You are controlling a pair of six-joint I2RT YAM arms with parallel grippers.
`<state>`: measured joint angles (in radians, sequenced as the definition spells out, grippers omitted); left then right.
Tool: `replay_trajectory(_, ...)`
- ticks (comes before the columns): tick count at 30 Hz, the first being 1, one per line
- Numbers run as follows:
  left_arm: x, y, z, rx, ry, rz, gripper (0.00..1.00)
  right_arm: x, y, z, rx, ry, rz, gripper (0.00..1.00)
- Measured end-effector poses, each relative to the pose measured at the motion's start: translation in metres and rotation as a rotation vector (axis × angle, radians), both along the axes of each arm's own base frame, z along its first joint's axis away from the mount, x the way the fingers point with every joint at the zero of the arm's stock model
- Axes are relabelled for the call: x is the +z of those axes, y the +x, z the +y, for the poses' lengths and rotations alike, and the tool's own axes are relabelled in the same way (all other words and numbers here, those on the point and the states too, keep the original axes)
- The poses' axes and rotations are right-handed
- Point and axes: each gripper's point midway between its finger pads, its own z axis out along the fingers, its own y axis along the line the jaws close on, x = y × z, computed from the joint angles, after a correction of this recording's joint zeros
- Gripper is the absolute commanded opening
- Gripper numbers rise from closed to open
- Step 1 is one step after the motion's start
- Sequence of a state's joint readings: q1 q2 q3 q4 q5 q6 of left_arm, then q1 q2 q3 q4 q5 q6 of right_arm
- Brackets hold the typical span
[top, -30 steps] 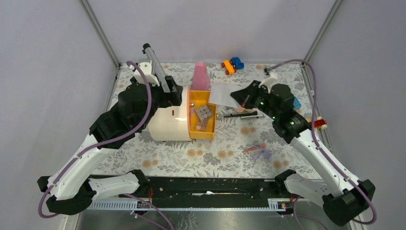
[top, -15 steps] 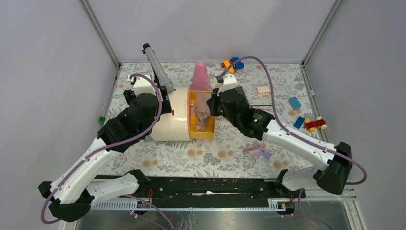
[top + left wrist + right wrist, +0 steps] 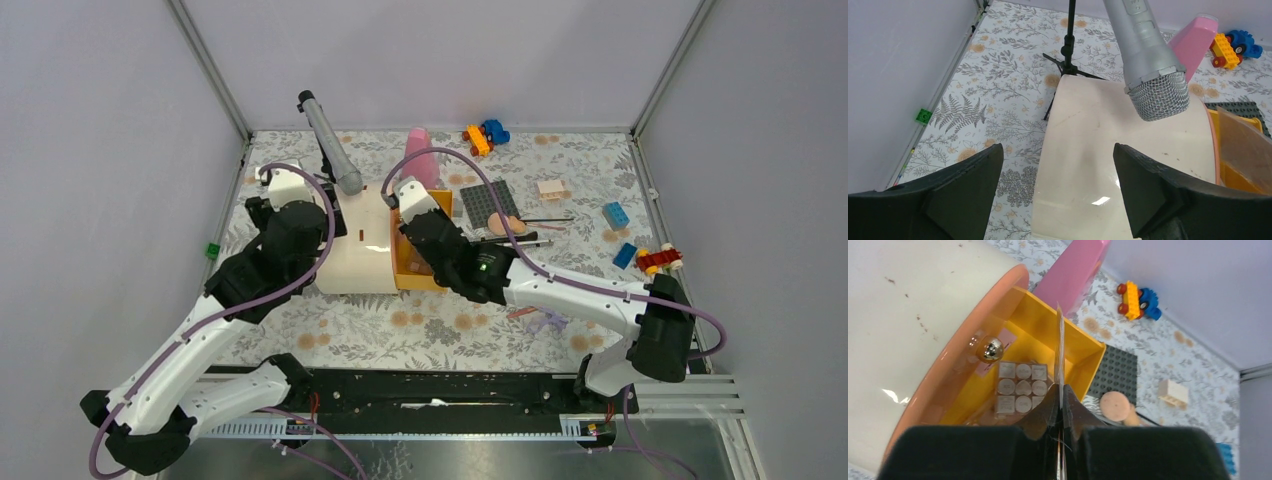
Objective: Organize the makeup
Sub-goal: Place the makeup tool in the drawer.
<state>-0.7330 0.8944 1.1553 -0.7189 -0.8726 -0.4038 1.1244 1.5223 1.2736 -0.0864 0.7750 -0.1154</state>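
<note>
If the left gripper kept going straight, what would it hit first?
Most likely the cream case, directly ahead of the open left gripper; the microphone head looks farther, depth unclear.

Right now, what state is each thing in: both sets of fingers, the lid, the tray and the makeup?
Left fingers: open, empty, over the cream case.
Right fingers: shut on the clear lid.
Clear lid: held up on edge over the tray.
Tray: uncovered, palette inside.
Puff: on the table, outside the tray.
Brushes: lying on the table, outside the tray.
</note>
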Motion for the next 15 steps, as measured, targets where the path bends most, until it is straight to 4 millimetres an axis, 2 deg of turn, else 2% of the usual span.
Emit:
replay_trajectory(4, -0.004, 0.0, 0.005, 0.015, -0.001, -0.005, 0.91, 0.003, 0.002, -0.001, 0.01, -0.059, -0.055, 0.09)
replay_trajectory(11, -0.011, 0.003, 0.01, 0.034, 0.006, 0.0, 0.91, -0.008, 0.005, -0.005, 0.035, -0.156, -0.091, 0.1)
replay_trajectory(15, -0.01, 0.002, 0.012, 0.04, 0.003, -0.004, 0.91, -0.015, 0.006, -0.005, 0.045, -0.199, -0.098, 0.23)
